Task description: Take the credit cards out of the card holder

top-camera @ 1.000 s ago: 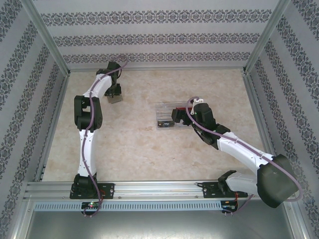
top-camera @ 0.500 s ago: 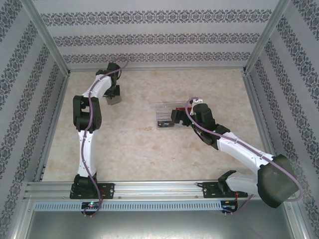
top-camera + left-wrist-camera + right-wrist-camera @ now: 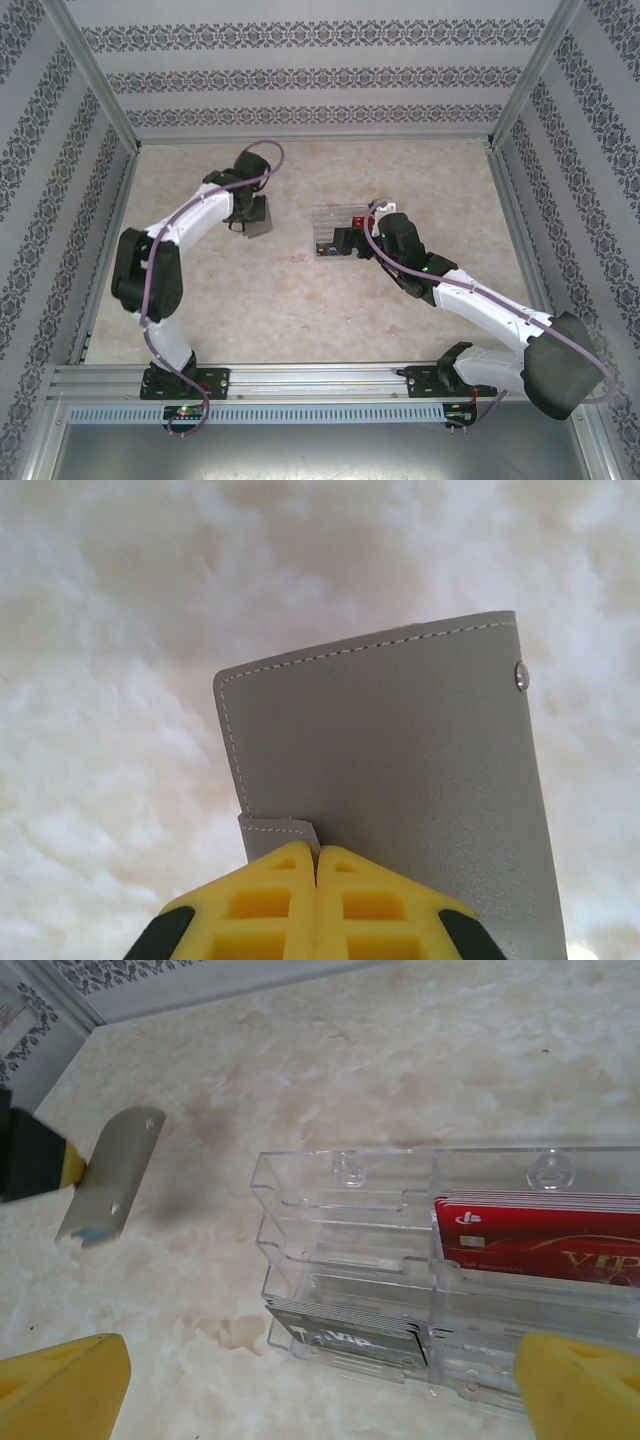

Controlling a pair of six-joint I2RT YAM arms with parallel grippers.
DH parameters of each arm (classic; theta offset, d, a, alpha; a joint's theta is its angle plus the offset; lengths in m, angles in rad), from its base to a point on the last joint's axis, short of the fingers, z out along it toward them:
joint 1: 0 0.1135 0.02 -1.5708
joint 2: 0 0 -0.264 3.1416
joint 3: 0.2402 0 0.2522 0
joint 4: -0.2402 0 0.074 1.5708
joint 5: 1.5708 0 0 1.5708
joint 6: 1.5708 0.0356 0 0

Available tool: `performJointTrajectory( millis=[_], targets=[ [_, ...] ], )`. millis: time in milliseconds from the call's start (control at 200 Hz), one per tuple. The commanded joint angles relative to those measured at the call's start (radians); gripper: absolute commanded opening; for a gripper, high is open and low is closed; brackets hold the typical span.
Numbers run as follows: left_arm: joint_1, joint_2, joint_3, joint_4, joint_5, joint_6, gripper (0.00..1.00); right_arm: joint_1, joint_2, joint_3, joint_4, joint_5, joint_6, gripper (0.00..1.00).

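now left hand [image 3: 316, 864] tight on grey card holder [image 3: 400, 770], right hand [image 3: 320, 1388] wide apart by clear tray [image 3: 345, 1168]

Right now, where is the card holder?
In the top view the card holder is left of centre, pinched in the shut left tool, the clear tray to its right.

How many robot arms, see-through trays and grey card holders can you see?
Robot arms: 2 (left arm, right arm)
Clear tray: 1
Grey card holder: 1
Total: 4
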Motion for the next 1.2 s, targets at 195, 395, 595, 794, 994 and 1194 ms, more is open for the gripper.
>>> performJointTrajectory(
  millis=[195,395,595,794,994,1194],
  targets=[
    [-0.359,-0.263,-0.3,0.142,-0.097,-0.341,0.0,0.016,-0.03,0.062,-0.043,-0.119,0.008,0.98],
    [-0.55,-0.331,-0.438,0.211,-0.211,-0.525,0.0,0.056,-0.082,-0.022,-0.017,-0.308,0.091,0.77],
    [-0.633,-0.394,-0.583,0.266,-0.228,-0.643,0.0,0.198,-0.092,-0.158,0.037,-0.243,0.157,0.66],
    [-0.641,-0.419,-0.697,0.361,-0.184,-0.719,0.0,0.26,-0.006,-0.229,0.169,-0.268,0.279,0.56],
    [-0.645,-0.446,-0.73,0.386,-0.177,-0.729,0.0,0.273,0.176,-0.234,0.369,-0.358,0.383,0.57],
    [-0.646,-0.455,-0.75,0.411,-0.16,-0.731,0.0,0.278,0.387,-0.175,0.528,-0.444,0.462,0.56]
  ],
)
